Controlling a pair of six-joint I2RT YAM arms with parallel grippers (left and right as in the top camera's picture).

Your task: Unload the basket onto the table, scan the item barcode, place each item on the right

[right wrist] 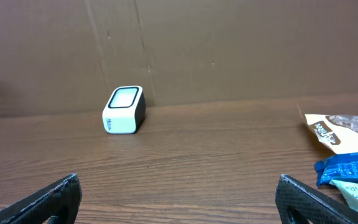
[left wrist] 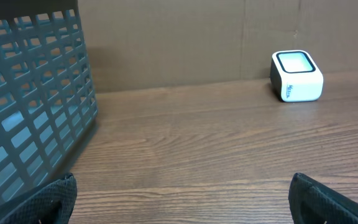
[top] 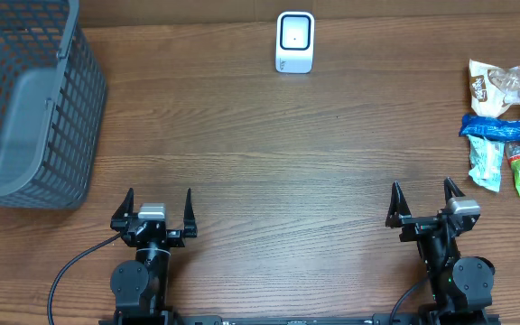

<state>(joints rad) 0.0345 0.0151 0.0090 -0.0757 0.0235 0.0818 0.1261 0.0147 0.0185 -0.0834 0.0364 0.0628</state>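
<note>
A small white barcode scanner [top: 295,41] with a dark-framed glass top stands at the back middle of the wooden table; it also shows as the scanner [left wrist: 296,76] and the scanner [right wrist: 123,109]. Snack packets [top: 510,126] lie in a heap at the right edge: a brown-and-white bag, a blue packet [right wrist: 348,169] and a green one. My left gripper [top: 158,209] rests open at the front left with nothing between its fingers. My right gripper [top: 425,205] rests open at the front right, empty, a short way left of the packets.
A grey mesh plastic basket [top: 25,99] fills the back left corner, and its wall [left wrist: 30,106] rises close to the left gripper. A brown cardboard wall [right wrist: 229,50] runs behind the table.
</note>
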